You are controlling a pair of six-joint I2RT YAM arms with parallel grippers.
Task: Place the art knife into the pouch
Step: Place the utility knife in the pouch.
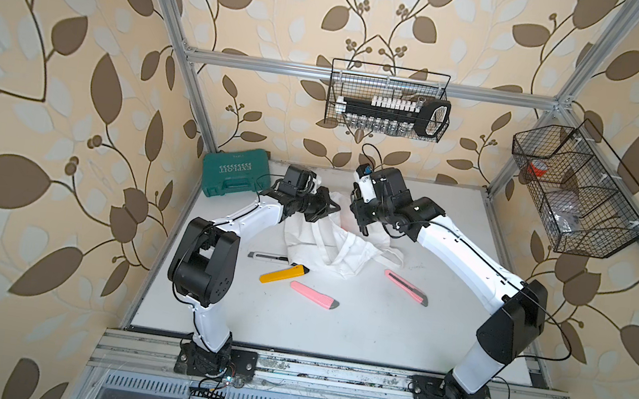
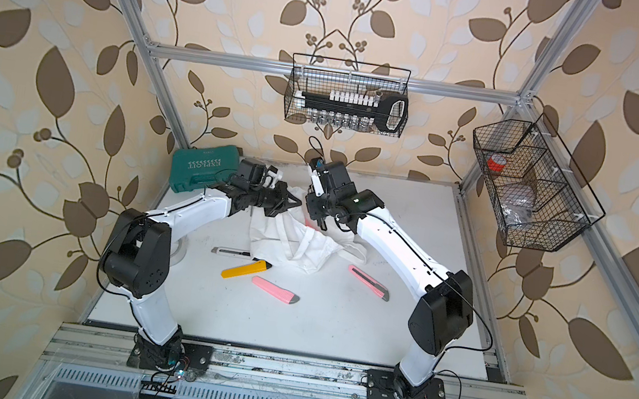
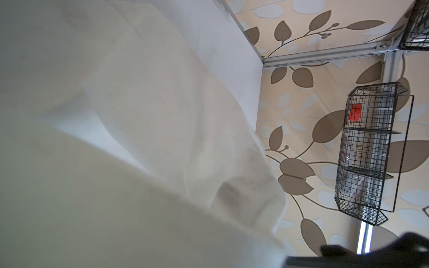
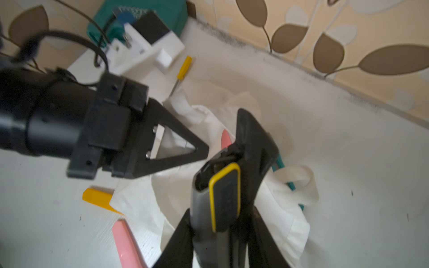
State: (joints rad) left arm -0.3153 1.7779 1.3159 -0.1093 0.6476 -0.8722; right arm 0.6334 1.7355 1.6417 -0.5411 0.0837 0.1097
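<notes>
Far to the left, at the table's (image 1: 334,328) back corner, sits one green case (image 1: 235,172). Next comes my left gripper (image 1: 328,209), its jaws pressed together on a lifted edge of the pouch (image 1: 328,248). There is one pouch, white cloth crumpled mid-table between my two grippers. Four knives lie loose on the table in front of it. A silver knife (image 1: 268,257) and a yellow knife (image 1: 283,273) are just beside its left edge, and a pink knife (image 1: 313,295) lies apart from it. A second pink knife (image 1: 406,287) lies further right, near a loop handle (image 1: 394,258). My right gripper (image 1: 363,221) hangs over the pouch with its jaws partly spread and clamped on a fifth knife. This is the art knife (image 4: 224,199), grey and black with a yellow rim, and it points towards the raised cloth. I cannot tell whether its tip touches the pouch. Two wire baskets hang on the walls, one back basket (image 1: 389,100) and one side basket (image 1: 583,189) at the far right.
</notes>
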